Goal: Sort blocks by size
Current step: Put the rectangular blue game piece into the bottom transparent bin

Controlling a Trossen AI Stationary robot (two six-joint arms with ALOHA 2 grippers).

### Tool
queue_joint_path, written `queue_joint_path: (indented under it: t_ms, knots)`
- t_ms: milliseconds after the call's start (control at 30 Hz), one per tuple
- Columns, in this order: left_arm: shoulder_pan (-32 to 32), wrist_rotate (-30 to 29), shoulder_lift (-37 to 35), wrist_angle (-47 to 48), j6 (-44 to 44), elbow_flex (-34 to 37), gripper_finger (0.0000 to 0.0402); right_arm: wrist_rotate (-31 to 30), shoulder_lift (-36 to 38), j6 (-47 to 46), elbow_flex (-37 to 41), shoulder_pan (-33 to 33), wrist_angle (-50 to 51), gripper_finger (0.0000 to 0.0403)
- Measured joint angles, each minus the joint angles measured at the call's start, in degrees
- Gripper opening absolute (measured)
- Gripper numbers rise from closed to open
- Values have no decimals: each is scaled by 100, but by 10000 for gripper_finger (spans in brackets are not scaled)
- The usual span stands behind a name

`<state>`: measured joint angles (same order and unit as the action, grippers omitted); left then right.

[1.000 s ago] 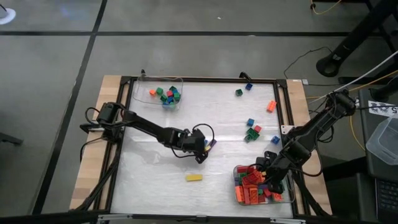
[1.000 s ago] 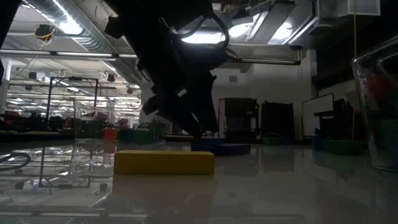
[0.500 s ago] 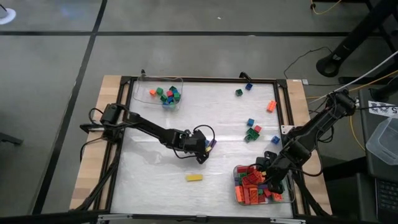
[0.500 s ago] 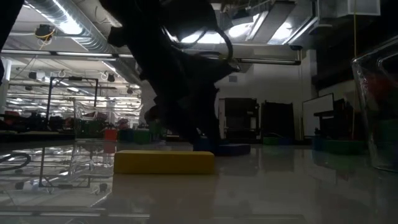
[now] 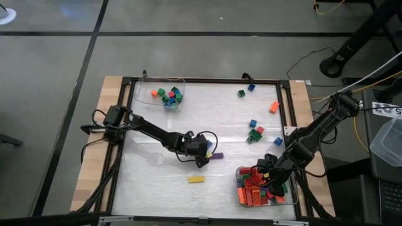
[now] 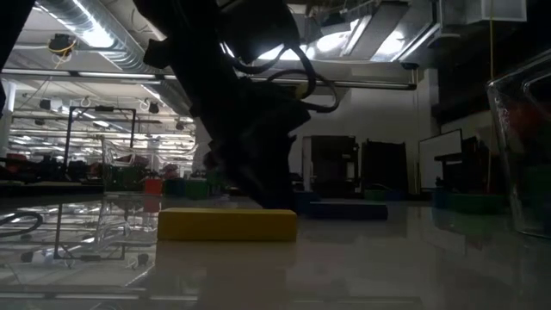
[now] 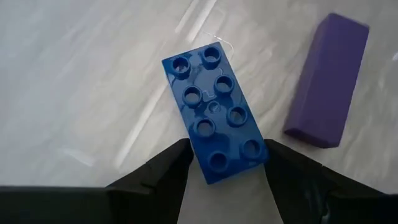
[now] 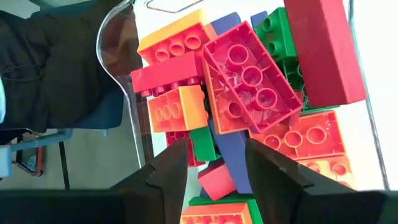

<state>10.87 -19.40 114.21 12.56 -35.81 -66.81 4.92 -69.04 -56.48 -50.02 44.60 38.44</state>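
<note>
Mid-table, left claw (image 7: 224, 171) straddles blue block (image 7: 214, 112).

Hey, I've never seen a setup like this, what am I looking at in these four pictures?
Two dark robot arms are sorting toy bricks by size on a table. One camera looks straight down, one sits at table height, and one rides on each wrist. The left gripper, mid-table, has its fingers either side of a long blue brick, beside a purple brick; a yellow brick lies nearby. The right gripper hangs over a clear tray of long bricks, holding nothing. Another tray holds small cubes.
</note>
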Motion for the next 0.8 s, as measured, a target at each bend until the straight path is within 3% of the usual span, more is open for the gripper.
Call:
queue_joint_path:
  t_ms: [300, 667, 800]
  knots:
    - [-17, -50, 15, -294, 511, 21, 123, -1, 0, 1, 0, 0, 0, 159]
    - [-22, 46, -315, -777, 967, -250, 122, -1, 0, 1, 1, 0, -60, 159]
    - [18, 444, -398, -1454, 1157, -409, 122, -8, 0, 319, 0, 2, -190, 159]
